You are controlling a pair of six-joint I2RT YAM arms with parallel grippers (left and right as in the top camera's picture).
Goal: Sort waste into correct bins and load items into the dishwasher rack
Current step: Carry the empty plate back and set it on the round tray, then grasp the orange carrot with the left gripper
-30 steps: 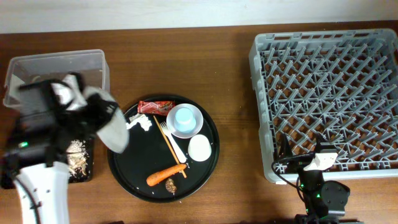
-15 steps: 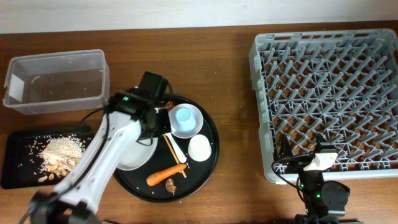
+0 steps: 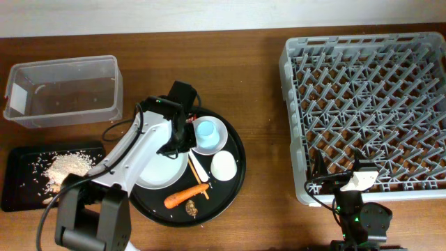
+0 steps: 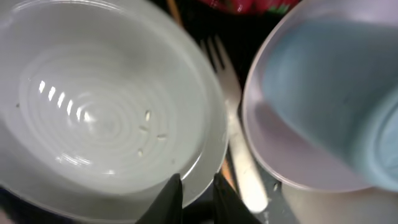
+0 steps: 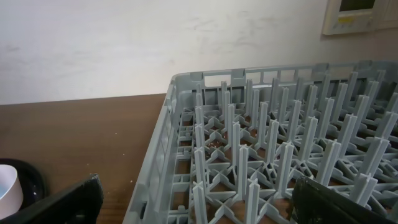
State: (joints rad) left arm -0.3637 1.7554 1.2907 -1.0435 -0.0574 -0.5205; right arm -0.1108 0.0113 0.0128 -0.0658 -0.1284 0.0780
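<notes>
- Fingertips (image 4: 169,196) of the left gripper (image 4: 196,196) stand a narrow gap apart with the rim of the white plate (image 4: 106,118) between them. Whether they press on it cannot be told.
- Only the left wrist view shows that straddle. It also shows a few pale grains (image 4: 149,127) in the plate's well and a strip of red wrapper (image 4: 249,5) at the top edge, where the arm blocks the overhead view.
- Just right of the plate lies the white fork (image 4: 239,143), then the white bowl (image 4: 292,168).
- From overhead, the plate sits flat on the left half of the round black tray (image 3: 237,174). The light-blue cup (image 3: 206,130) stands in the bowl, the small white cup (image 3: 224,166) is beside it, and the carrot (image 3: 185,196) lies near the front rim.
- Leftward, rice-like crumbs (image 3: 66,164) lie on the flat black tray (image 3: 21,188), with the clear tub (image 3: 63,64) behind it.
- A strip of bare table (image 3: 265,104) separates the round tray from the grey rack (image 3: 293,139).
- The right gripper (image 5: 199,202) hangs spread wide over the rack's front left part.
</notes>
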